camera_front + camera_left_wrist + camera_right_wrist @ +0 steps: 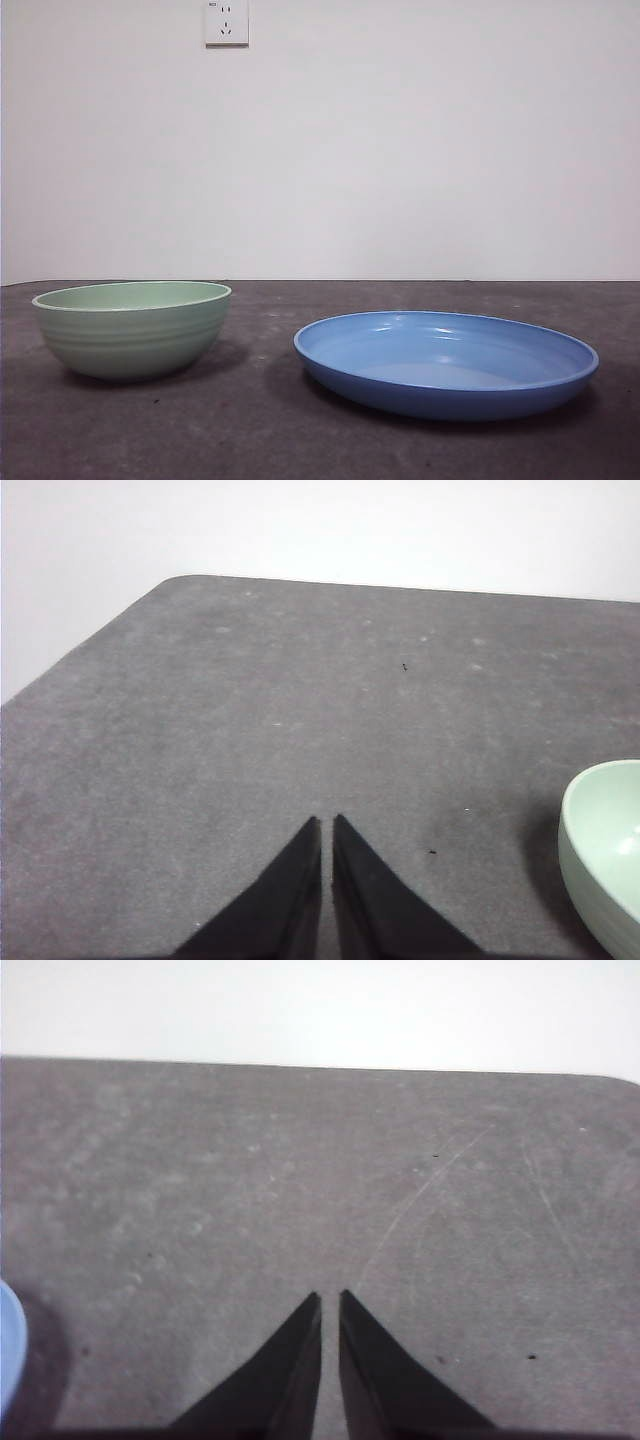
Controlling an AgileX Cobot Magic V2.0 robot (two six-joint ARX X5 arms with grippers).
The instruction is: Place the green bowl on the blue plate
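Green bowl [132, 329]: sits upright on the grey table [260, 430], empty, apart from the plate with a strip of bare table between them.
Blue plate [446, 363]: flat on the table, nothing in it, its upturned rim all the way round.
Left pincer [327, 825]: jaws pressed nearly together with only a hairline slit, holding nothing, above bare table; the green bowl [606, 850] shows just off to one side of its tips, nearer than anything else.
Right pincer [330, 1302]: jaws likewise drawn together and empty, over bare table; only a sliver of the blue plate [8, 1355] shows at the edge of its view, off to the side opposite from where the bowl lies for the left one.
Stage: I'd say nothing has begun; the bowl is untouched and neither arm shows in the front view.
Best arm: the left one looks the natural choice, since the bowl is beside it.
Doing it well: spread the jaws first, come down over the bowl's near wall so one jaw goes inside and one outside the rim, then pinch firmly.
Carry: lift clear of the plate's raised rim before crossing.
Set-down: aim for the plate's middle and lower level, so the bowl doesn't rest tilted on the rim.
Risk: the smooth rim may slip in a thin pinch.
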